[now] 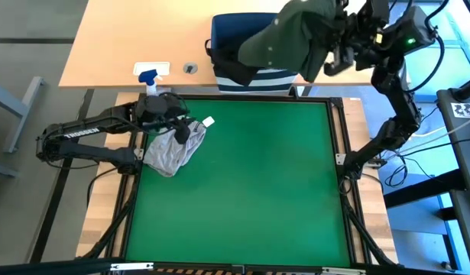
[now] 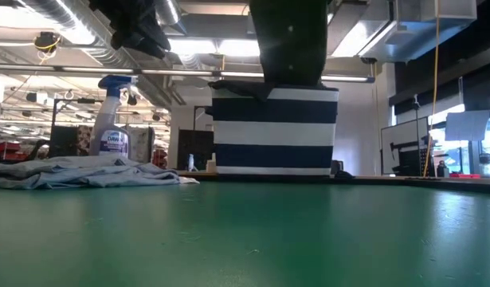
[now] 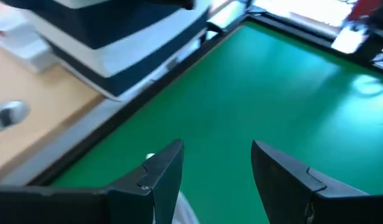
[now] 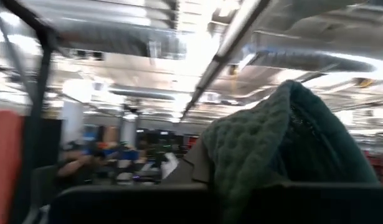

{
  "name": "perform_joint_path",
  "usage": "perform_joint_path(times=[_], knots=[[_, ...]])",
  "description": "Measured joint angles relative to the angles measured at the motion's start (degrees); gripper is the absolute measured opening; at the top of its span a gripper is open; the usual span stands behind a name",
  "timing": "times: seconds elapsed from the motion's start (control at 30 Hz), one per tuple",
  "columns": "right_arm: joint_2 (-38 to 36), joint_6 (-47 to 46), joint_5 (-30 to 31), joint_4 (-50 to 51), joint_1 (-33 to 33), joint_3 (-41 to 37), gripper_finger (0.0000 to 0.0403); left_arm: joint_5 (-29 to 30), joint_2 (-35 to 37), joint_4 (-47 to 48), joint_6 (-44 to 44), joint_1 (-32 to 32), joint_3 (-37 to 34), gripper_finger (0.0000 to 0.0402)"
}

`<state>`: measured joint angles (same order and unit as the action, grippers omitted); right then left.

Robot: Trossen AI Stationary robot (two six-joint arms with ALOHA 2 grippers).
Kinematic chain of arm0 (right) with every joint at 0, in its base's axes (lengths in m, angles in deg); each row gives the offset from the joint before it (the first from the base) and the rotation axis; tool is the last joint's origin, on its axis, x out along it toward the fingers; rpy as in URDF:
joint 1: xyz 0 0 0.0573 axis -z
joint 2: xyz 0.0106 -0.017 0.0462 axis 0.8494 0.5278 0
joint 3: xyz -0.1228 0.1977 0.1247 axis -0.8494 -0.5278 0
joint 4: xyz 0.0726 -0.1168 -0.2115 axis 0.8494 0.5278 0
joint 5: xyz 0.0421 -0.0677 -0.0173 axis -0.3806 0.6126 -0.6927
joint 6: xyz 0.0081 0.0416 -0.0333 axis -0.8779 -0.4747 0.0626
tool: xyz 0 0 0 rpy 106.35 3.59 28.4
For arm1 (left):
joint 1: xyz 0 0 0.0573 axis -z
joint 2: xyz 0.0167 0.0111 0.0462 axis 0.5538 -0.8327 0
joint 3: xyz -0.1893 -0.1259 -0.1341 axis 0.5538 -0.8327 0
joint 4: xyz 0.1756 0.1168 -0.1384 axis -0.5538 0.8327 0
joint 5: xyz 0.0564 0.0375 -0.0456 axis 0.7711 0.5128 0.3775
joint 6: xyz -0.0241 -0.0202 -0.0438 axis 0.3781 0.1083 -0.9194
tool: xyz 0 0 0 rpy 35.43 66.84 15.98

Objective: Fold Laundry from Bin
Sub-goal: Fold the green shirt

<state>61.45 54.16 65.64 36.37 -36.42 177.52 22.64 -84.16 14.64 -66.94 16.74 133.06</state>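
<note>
My right gripper clenches the olive garment above the bin, clearing its rim. Left jaws stand released over the grey garment.

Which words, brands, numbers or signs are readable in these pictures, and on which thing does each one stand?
"TROSSEN": white letters on the left arm, small, only roughly readable.
"DAWN": likely, on the spray bottle label; the smaller print is blurred.
White tag on the grey garment: too small to read.
Black-and-white marker at the far right edge: a pattern, no words.
The bin: stripes only.
</note>
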Motion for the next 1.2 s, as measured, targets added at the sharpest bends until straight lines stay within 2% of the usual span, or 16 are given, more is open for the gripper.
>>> perform_joint_path(times=[0.07,0.2,0.4,0.67,0.8,0.97,1.1,1.2], knots=[[-0.2,-0.2,-2.0,0.8,-1.0,0.0,0.0009,-2.0,0.0,-1.1,-0.8,0.0,0.0,0.0183],[-0.2,2.4,-4.0,5.9,-3.5,0.0,0.0004,-2.3,0.0,-2.4,-2.3,0.9,0.0,0.0183],[-0.1,11.7,-6.2,18.6,-6.5,0.0,0.0005,-1.5,0.0,-5.4,-5.1,6.6,0.0,0.0183],[2.0,19.9,-6.1,34.9,-12.7,-0.1,0.0003,6.5,-1.0,-9.5,-10.1,17.7,0.0,0.0183],[4.3,24.8,-3.8,40.7,-16.1,-0.1,0.0002,10.3,-3.0,-9.2,-14.7,22.3,0.1,0.0183],[8.2,26.8,0.5,44.6,-20.3,-1.1,0.0002,11.9,-6.8,-8.9,-20.6,26.9,0.1,0.0183],[9.6,27.2,3.6,46.5,-24.6,-5.5,0.0002,13.0,-9.0,-8.0,-26.3,29.9,0.1,0.0183],[9.6,27.2,5.8,45.0,-28.2,-12.2,0.0002,13.6,-9.8,-6.4,-30.8,31.6,0.1,0.0183]])
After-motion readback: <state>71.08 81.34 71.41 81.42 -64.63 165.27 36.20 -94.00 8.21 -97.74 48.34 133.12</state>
